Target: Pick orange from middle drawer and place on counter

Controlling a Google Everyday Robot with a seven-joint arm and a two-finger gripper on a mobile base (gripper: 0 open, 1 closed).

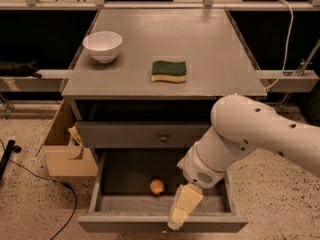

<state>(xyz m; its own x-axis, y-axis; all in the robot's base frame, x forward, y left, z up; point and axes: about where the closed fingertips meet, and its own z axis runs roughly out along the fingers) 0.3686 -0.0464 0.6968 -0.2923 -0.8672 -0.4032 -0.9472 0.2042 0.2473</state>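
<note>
The orange [157, 186] lies on the floor of the middle drawer [120, 205], which is pulled out at the bottom of the cabinet. My gripper [181, 207] hangs at the end of the white arm over the drawer's front right part, tip near the front panel. It is a short way right of the orange and a little nearer the front, not touching it. The grey counter [200, 44] is the cabinet top above.
A white bowl [102, 45] and a green sponge [169, 70] sit on the counter. A shallower drawer front with a knob [163, 137] is closed above the open drawer. A cardboard box [65, 151] stands left of the cabinet, with a cable [45, 181] on the speckled floor.
</note>
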